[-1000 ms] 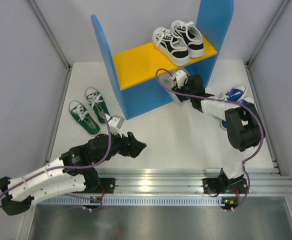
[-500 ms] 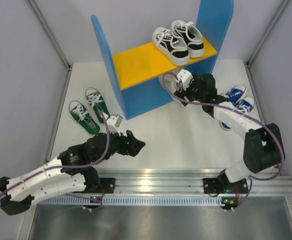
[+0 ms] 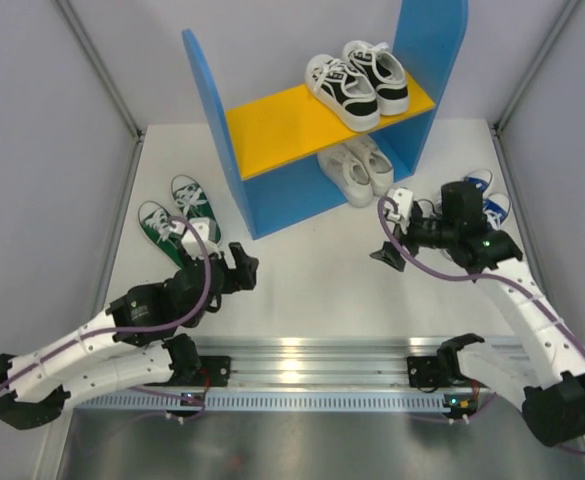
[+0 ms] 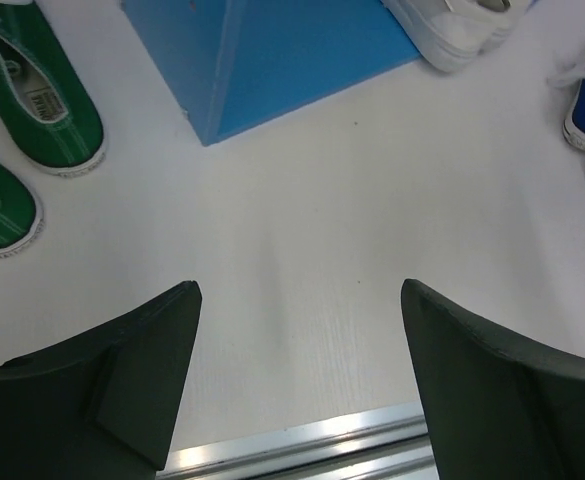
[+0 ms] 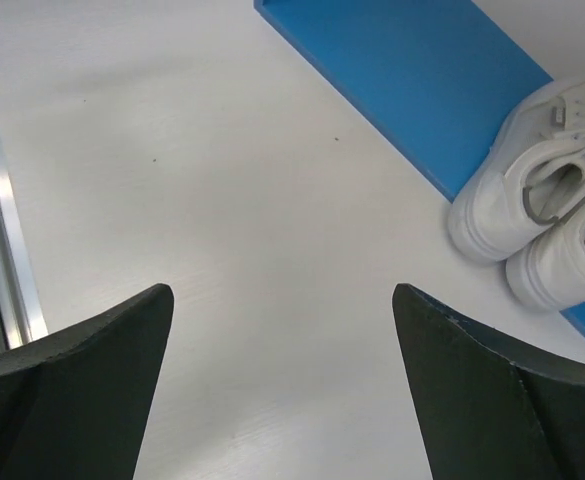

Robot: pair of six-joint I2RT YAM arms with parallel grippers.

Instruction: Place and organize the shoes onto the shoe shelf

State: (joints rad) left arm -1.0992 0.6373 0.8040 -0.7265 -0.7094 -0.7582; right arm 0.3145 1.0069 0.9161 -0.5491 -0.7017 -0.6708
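Note:
The shoe shelf (image 3: 292, 125) has blue side panels and an orange board. The white pair (image 3: 357, 170) stands under the board on the shelf's blue base; it also shows in the right wrist view (image 5: 532, 190) and the left wrist view (image 4: 452, 25). The green pair (image 3: 177, 220) lies left of the shelf, also in the left wrist view (image 4: 32, 90). The blue pair (image 3: 492, 200) lies right of the shelf, partly hidden by my right arm. My left gripper (image 3: 240, 268) is open and empty (image 4: 297, 290) near the green pair. My right gripper (image 3: 387, 255) is open and empty (image 5: 282, 290) in front of the shelf.
A black-and-white pair (image 3: 357, 80) sits on the right half of the orange board. The shelf's blue panel base (image 4: 272, 50) is ahead of my left gripper. A metal rail (image 3: 372, 360) runs along the near table edge. Grey walls enclose the table.
My right gripper has pulled back from under the shelf board towards the front right, and the white pair now shows there. My left gripper has swung left and back, closer to the green pair.

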